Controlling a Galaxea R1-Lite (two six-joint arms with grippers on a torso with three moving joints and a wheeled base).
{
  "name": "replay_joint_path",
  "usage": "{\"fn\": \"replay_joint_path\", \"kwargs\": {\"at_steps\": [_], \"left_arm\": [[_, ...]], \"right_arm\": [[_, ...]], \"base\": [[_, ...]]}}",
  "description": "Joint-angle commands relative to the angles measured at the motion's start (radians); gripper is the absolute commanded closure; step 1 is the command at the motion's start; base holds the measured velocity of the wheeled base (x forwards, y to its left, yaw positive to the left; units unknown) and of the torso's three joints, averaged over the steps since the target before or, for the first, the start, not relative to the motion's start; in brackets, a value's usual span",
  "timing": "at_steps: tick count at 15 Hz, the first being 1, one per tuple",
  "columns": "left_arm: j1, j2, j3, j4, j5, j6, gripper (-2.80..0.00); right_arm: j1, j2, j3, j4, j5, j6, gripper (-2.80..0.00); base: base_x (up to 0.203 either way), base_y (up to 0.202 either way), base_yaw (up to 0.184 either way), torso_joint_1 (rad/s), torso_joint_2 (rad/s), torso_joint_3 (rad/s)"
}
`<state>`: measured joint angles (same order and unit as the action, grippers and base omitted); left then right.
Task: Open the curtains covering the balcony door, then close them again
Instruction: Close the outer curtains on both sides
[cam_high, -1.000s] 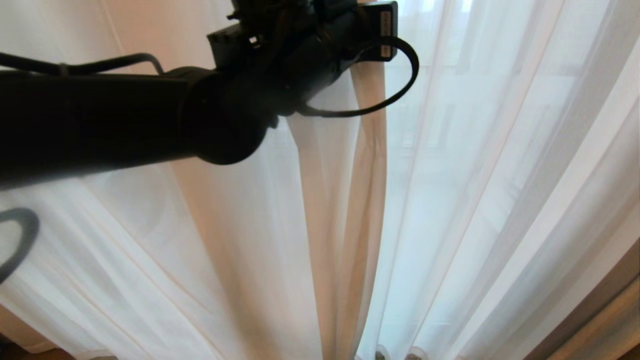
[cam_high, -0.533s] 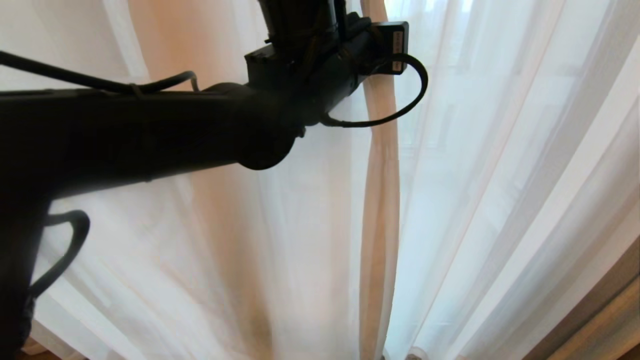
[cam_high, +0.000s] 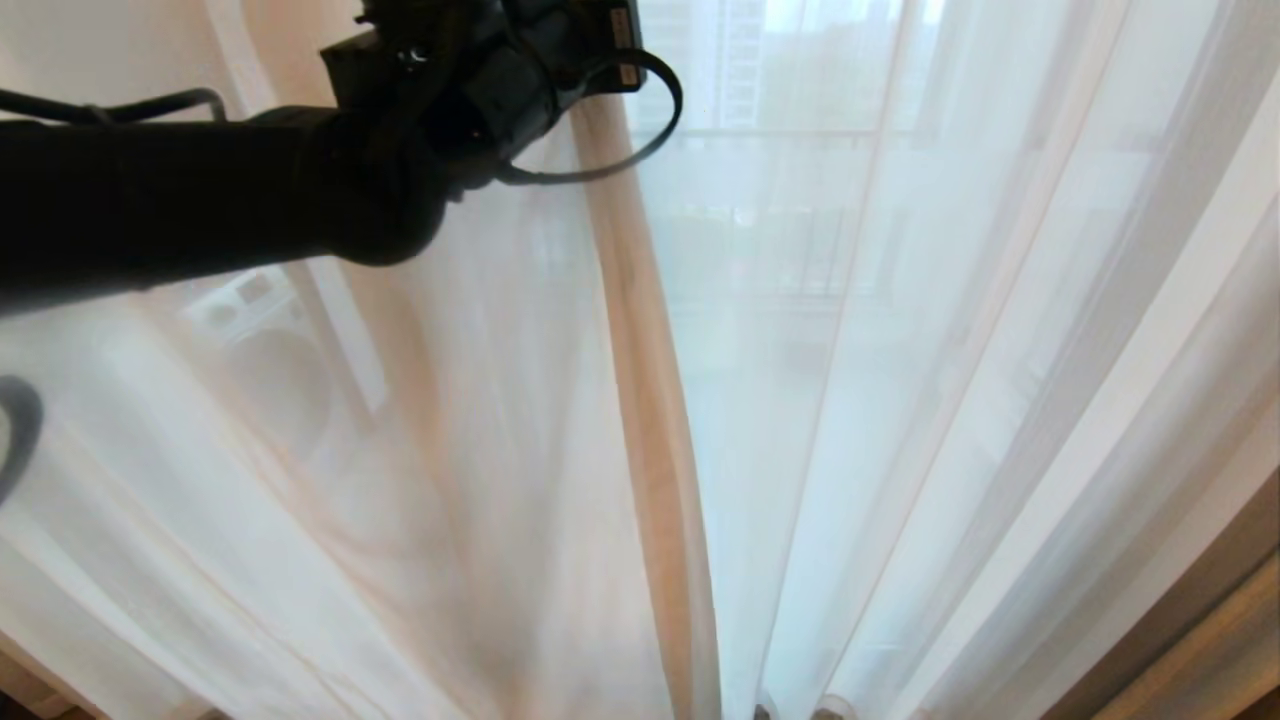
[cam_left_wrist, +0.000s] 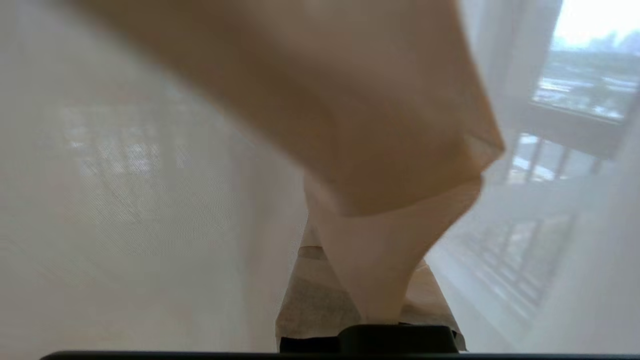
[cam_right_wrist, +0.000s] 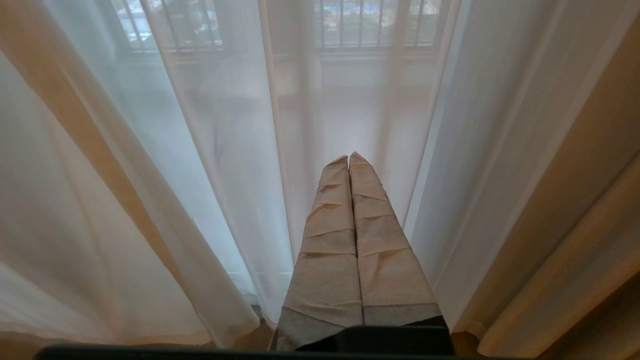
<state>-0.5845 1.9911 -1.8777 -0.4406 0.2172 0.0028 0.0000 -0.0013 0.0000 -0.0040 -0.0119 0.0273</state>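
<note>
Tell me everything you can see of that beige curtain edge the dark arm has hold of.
The curtain edge is a long hemmed strip of cream-beige cloth, thicker than the thin white see-through layer beside it. It runs from the top of the head view down to the floor, slanting slightly. The left gripper is shut on it up high; in the wrist view the cloth bunches into a pinched fold between the tape-wrapped fingers. Balcony railing shows faintly through the thin layer.

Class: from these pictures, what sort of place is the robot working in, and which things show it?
Probably a home or apartment room at a balcony: floor-length sheer curtains, a beige drape edge, and railing bars outside.
</note>
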Motion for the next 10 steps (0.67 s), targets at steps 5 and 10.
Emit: {"fn": "replay_joint_path", "kwargs": {"at_steps": [5, 10], "left_arm": [[0.227, -0.271, 0.317, -0.008, 0.002, 0.000, 0.00], [0.383, -0.379, 0.488, -0.012, -0.005, -0.001, 0.00]], "right_arm": [[0.000, 0.001, 0.000, -0.001, 0.000, 0.000, 0.00], [0.000, 0.001, 0.000, -0.001, 0.000, 0.000, 0.00]], "base": [[0.000, 0.000, 0.000, 0.000, 0.00, 0.000], [0.000, 0.000, 0.000, 0.000, 0.00, 0.000]]}}
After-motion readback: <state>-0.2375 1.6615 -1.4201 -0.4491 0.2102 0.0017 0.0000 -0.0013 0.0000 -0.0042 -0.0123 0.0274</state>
